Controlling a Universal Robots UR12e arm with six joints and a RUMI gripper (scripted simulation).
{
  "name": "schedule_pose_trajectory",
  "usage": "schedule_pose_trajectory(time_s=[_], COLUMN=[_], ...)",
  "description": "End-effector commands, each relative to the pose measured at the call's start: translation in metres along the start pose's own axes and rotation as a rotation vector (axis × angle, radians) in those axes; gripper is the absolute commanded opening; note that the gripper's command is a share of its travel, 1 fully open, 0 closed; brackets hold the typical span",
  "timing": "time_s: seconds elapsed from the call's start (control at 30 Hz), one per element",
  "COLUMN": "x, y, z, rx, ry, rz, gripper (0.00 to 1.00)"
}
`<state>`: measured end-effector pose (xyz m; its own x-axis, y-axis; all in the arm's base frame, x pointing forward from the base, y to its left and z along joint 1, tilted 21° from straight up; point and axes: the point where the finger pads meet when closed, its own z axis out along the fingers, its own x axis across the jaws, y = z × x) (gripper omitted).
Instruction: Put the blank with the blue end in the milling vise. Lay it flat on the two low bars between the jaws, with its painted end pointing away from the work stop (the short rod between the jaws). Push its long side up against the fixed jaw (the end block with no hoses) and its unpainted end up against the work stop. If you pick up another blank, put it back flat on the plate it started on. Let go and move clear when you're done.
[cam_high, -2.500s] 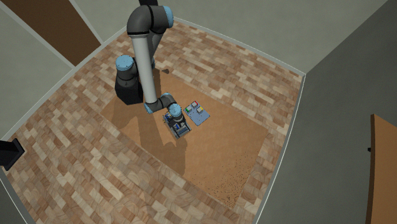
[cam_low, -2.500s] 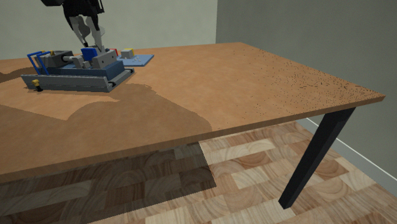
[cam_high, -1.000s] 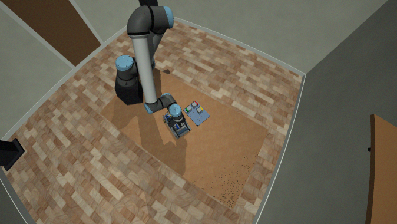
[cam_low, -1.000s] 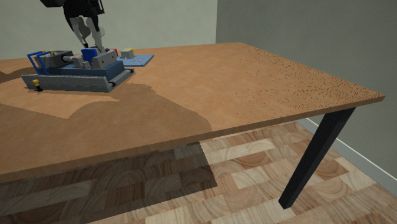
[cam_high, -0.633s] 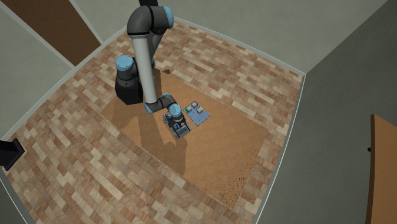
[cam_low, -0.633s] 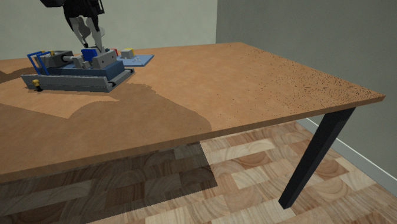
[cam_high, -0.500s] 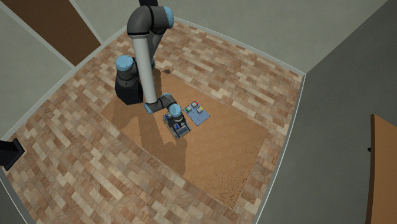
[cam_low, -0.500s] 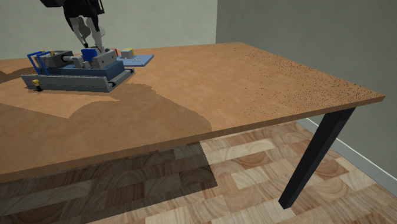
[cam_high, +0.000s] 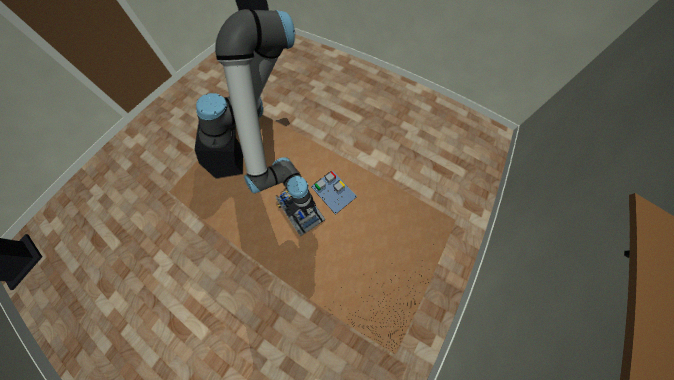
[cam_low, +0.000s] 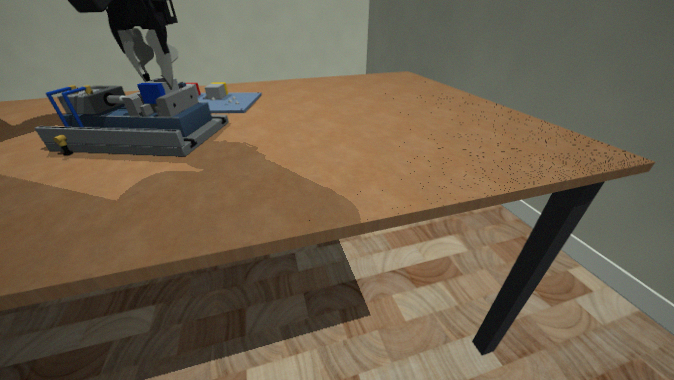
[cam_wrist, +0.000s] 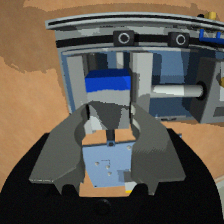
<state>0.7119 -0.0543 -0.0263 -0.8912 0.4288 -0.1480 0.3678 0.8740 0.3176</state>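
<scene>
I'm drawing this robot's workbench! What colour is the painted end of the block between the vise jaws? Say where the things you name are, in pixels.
Blue (cam_low: 151, 93) (cam_wrist: 108, 80); wrist view.

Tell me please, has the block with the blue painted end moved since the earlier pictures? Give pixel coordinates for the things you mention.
No, the block with the blue painted end (cam_low: 151, 93) (cam_wrist: 108, 81) shows no visible shift against the grey fixed jaw (cam_low: 178, 101) (cam_wrist: 77, 80).
</scene>
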Motion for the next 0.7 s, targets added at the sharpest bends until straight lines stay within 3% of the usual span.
schedule_pose_trajectory(time_s=[0.0,0.03,0.07,0.67], x=[-0.0049,-0.0049,-0.0049,-0.0043], y=[0.0021,0.0021,0.0021,0.0020], z=[-0.0017,-0.0017,-0.0017,-0.0014], rx=[0.001,0.001,0.001,0.001], ry=[-0.007,-0.007,-0.007,-0.006], rz=[-0.004,-0.004,-0.004,-0.004], gripper=[0.00,0.00,0.40,0.40])
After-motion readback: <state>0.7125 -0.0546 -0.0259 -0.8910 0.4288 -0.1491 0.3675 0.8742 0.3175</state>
